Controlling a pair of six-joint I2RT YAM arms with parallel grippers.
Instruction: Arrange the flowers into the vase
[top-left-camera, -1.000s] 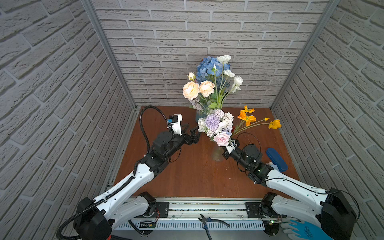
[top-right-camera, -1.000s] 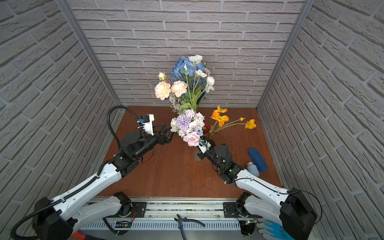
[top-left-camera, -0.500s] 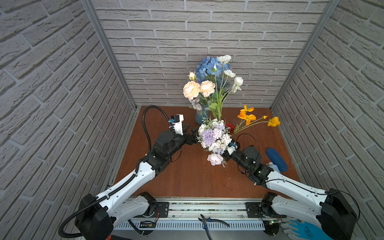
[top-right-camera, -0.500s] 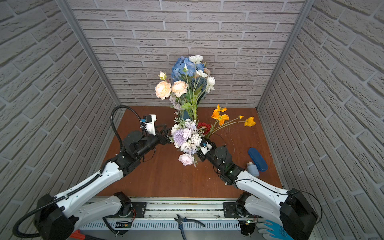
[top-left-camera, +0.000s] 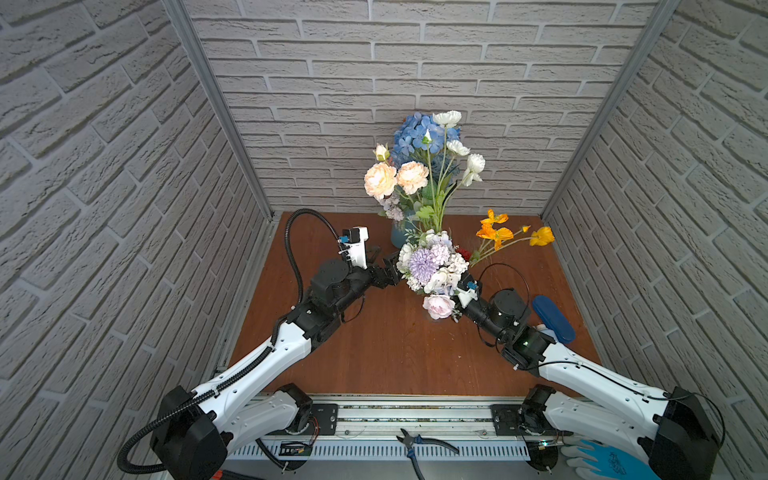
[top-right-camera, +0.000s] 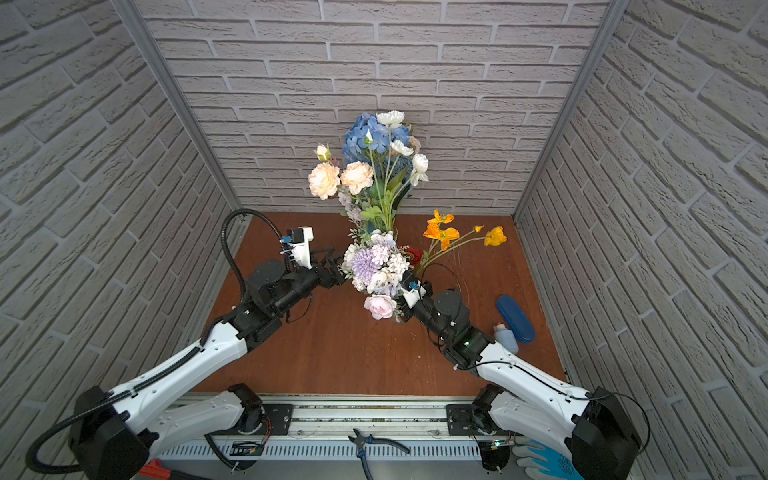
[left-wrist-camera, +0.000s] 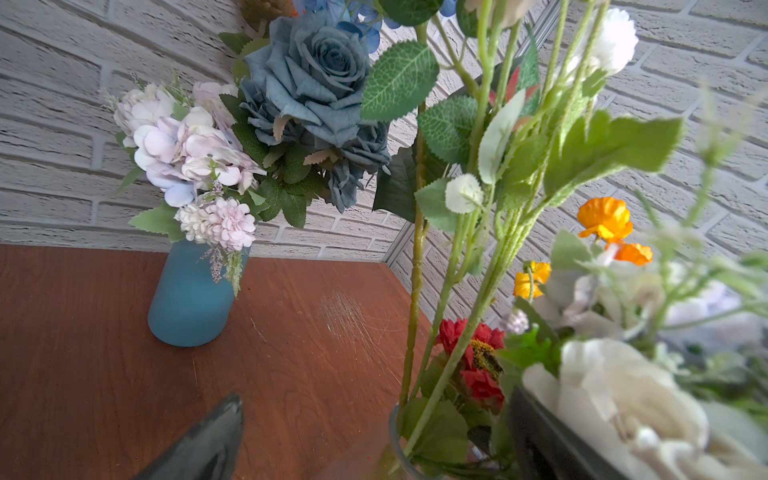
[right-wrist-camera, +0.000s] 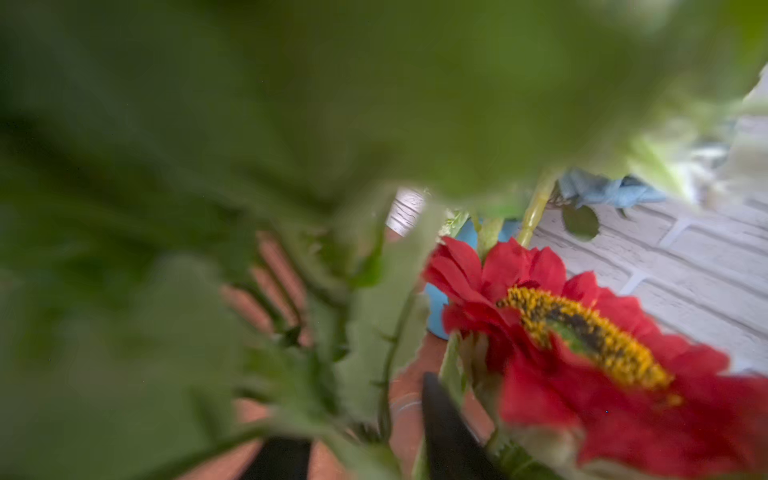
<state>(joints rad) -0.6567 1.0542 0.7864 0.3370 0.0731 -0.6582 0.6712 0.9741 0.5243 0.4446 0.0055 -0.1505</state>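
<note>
The left claw (top-left-camera: 386, 268) is spread wide, nothing between its fingers (left-wrist-camera: 208, 444), and it hovers well above the brown wooden surface (top-left-camera: 374, 357). Just beside one finger is the glass vase (left-wrist-camera: 397, 432), its rim showing in the left wrist view with green stems rising out of it. Pressed close on that same side is the mixed bunch (top-left-camera: 432, 270) of lilac, white and pale pink blooms, sitting over the glass vase between the two claws.

The right claw (right-wrist-camera: 357, 411) comes in from the opposite side, buried under that bunch in both top views. Its wrist view is mostly green blur. Two dark fingers show with a gap between them, but whether they pinch a stem I cannot tell. Directly ahead of it is a red daisy (right-wrist-camera: 582, 332) with a yellow-and-dark centre, low in the glass vase.

Orange-yellow poppies (top-left-camera: 496, 232) lean out of that vase, away from the left claw. White blooms (top-left-camera: 446, 118) on tall stems rise from it too.

Beyond both claws, by the back wall, the blue vase (left-wrist-camera: 187, 303) stands upright. It holds the blue hydrangea (top-left-camera: 415, 133) and blue roses (left-wrist-camera: 311, 70).

Behind the right claw, beside its arm, a dark blue oblong case (top-left-camera: 552, 318) lies on the surface, with a small pale bottle (top-right-camera: 505, 336) just beside it. Pliers (top-left-camera: 424, 442) rest on the front rail. The blue glove (top-left-camera: 602, 459) carries a dark print, too small to read.
</note>
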